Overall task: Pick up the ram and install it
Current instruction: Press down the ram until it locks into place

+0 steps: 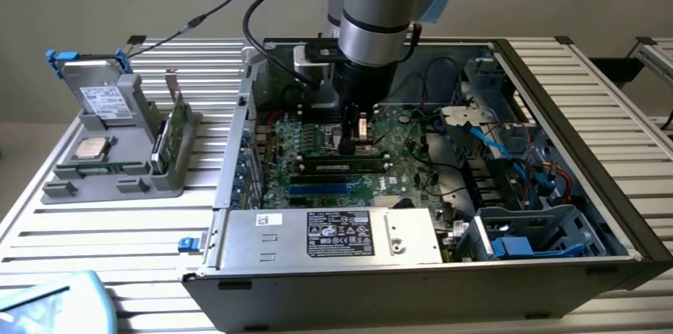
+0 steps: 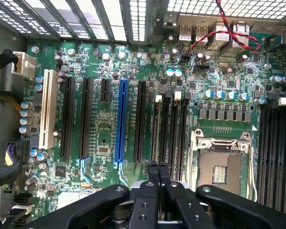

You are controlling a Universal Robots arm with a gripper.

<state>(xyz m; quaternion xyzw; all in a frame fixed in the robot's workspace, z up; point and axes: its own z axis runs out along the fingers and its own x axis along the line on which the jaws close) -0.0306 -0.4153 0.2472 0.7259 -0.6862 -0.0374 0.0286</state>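
The arm (image 1: pixel 373 11) points straight down, its hand (image 2: pixel 158 168) closed, fingertips together.

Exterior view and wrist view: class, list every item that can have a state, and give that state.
computer case, open, lying on its side.
gripper, shut, down at the memory slots.
ram, lying along a memory slot below the gripper.
processor socket, empty.
blue expansion slot, empty.
expansion card, standing upright in the grey holder.
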